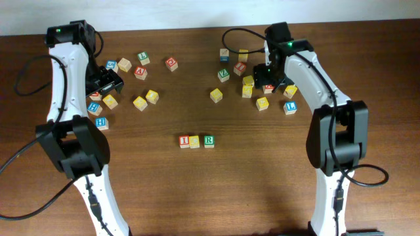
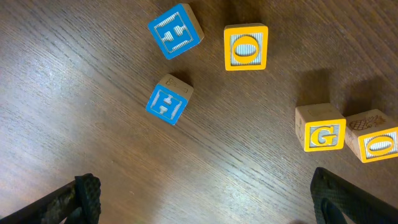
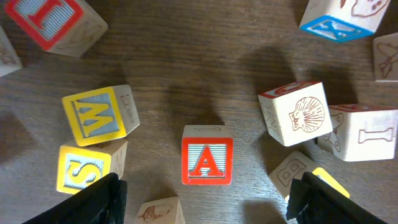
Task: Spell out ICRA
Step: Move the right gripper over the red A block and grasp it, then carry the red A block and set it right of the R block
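Three blocks stand in a row mid-table: a red I (image 1: 184, 141), a yellow block (image 1: 195, 141) and a green R (image 1: 209, 141). My right gripper (image 1: 268, 72) hovers over the right cluster of blocks. In the right wrist view it is open (image 3: 208, 202), and a red A block (image 3: 207, 160) lies flat on the wood between and just ahead of its fingers, untouched. My left gripper (image 1: 107, 80) is over the left cluster, open and empty (image 2: 202, 199) above bare wood.
Near the A lie a yellow W (image 3: 99, 118), a yellow S (image 3: 87, 168), a shell block (image 3: 297, 113) and a red-edged block (image 3: 53, 22). Ahead of the left gripper lie two blue H blocks (image 2: 176, 31) (image 2: 168, 102), a yellow O (image 2: 246, 47) and a yellow G (image 2: 321, 129).
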Motion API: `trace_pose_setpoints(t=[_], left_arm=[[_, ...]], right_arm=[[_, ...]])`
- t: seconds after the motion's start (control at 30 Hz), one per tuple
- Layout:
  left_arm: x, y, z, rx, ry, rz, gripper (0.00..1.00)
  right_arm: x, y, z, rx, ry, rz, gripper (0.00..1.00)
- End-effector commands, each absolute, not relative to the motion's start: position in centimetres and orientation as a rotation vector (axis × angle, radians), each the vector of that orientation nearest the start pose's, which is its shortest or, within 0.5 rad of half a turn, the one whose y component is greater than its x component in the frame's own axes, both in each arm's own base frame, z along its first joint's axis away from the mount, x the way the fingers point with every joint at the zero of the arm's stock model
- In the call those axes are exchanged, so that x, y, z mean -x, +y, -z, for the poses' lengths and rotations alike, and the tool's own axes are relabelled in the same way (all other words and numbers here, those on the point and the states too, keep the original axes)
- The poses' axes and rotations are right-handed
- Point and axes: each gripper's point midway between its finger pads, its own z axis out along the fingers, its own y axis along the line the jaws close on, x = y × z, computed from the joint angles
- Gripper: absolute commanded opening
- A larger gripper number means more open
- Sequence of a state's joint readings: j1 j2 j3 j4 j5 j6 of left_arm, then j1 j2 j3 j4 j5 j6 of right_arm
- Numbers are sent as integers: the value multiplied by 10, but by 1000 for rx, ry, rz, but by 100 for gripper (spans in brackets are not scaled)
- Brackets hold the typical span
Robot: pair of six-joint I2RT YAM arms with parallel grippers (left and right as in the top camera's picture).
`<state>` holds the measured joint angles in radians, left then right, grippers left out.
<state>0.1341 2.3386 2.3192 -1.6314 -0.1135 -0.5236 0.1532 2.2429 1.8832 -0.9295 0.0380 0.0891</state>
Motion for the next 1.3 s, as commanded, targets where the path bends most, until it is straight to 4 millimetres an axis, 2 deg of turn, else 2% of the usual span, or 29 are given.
trace_pose_setpoints(t=[0.0, 0.1, 0.3, 0.5, 0.57, 0.67, 0.7, 0.73, 0.8, 0.9, 1.03, 1.13, 1.27], left_arm=[[-425, 82, -118, 1025, 3006, -221, 99], [-425, 82, -118, 1025, 3006, -221, 99], [-425, 82, -118, 1025, 3006, -221, 99], [-425, 82, -118, 1025, 3006, -220, 99], [-425, 82, -118, 1025, 3006, -221, 99], [-425, 82, -118, 1025, 3006, -221, 99], [-425, 82, -118, 1025, 3006, -221, 99], [-425, 82, -118, 1025, 3006, -221, 99], [-425, 82, -118, 1025, 3006, -221, 99], [-425, 82, -118, 1025, 3006, -221, 99], [-425, 82, -118, 1025, 3006, -221, 99], [-425, 82, -118, 1025, 3006, -221, 99], [-425, 82, -118, 1025, 3006, -221, 99]], right_arm=[[-500, 67, -38, 90, 2880, 28, 76], [-502, 68, -28, 90, 2886, 29, 72], [-508, 68, -23, 88, 2869, 27, 68], [-504, 68, -2, 90, 2911, 34, 68], [-506, 68, -2, 90, 2906, 33, 63], [-506, 68, -2, 89, 2905, 33, 48], [-506, 67, -2, 89, 2905, 33, 46], [-507, 68, -3, 88, 2901, 33, 39], [-508, 68, -4, 88, 2898, 32, 32], [-507, 68, -4, 88, 2901, 32, 29], [-510, 69, -15, 84, 2895, 25, 24], [-514, 69, -33, 84, 2892, 24, 24], [-515, 70, -69, 85, 2891, 23, 24]])
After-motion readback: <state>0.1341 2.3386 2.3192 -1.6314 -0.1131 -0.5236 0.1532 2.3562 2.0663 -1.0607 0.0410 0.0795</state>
